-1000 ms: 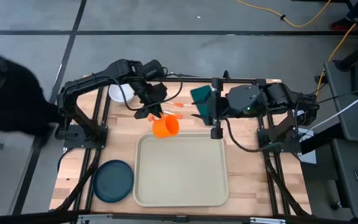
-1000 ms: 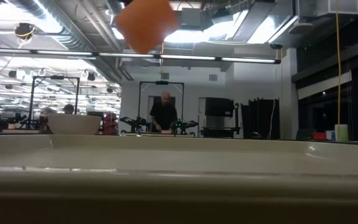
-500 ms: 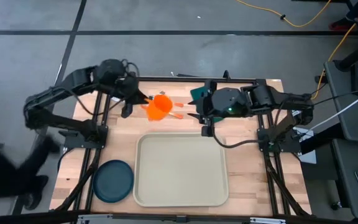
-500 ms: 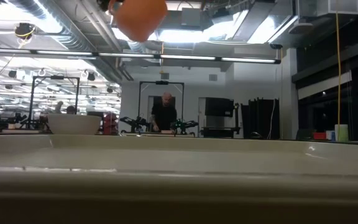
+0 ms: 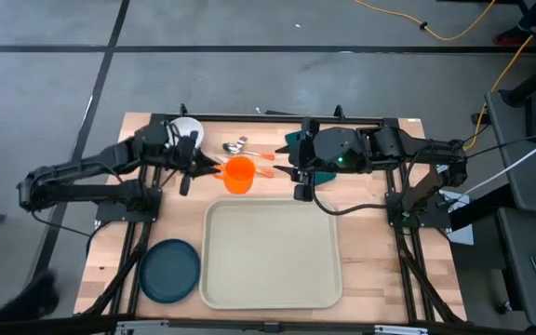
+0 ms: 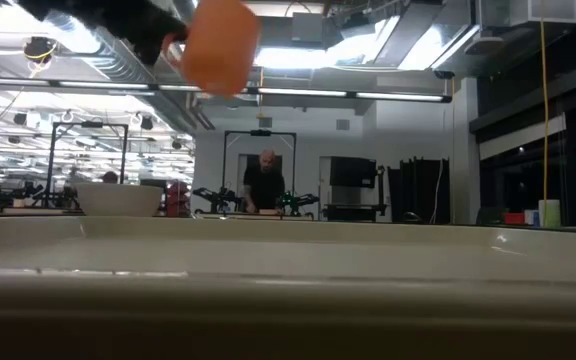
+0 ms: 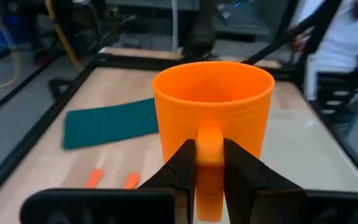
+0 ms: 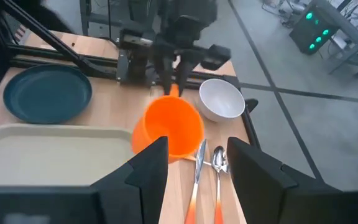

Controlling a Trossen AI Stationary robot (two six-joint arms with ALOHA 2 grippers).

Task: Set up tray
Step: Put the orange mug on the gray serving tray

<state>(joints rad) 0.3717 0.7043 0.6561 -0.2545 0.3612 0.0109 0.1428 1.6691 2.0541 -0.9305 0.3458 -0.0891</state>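
An orange mug [image 5: 239, 174] is pinched by its handle in the left end effector [image 7: 209, 163], near the worktop's [image 5: 370, 279] far edge. The right end effector [image 8: 196, 155] is spread nearby. The tray [image 5: 270, 256] lies at the near edge, centred.

You have a wooden table [image 5: 370, 265] with black rails along its sides. Flat on it lies the tray [image 5: 271, 254], near the front edge. Just beside the tray's left front corner sits the plate [image 5: 168, 270]. Along the far side rest the bowl [image 5: 187, 129], an orange-handled knife, spoon and fork and the green napkin [image 5: 297, 140].
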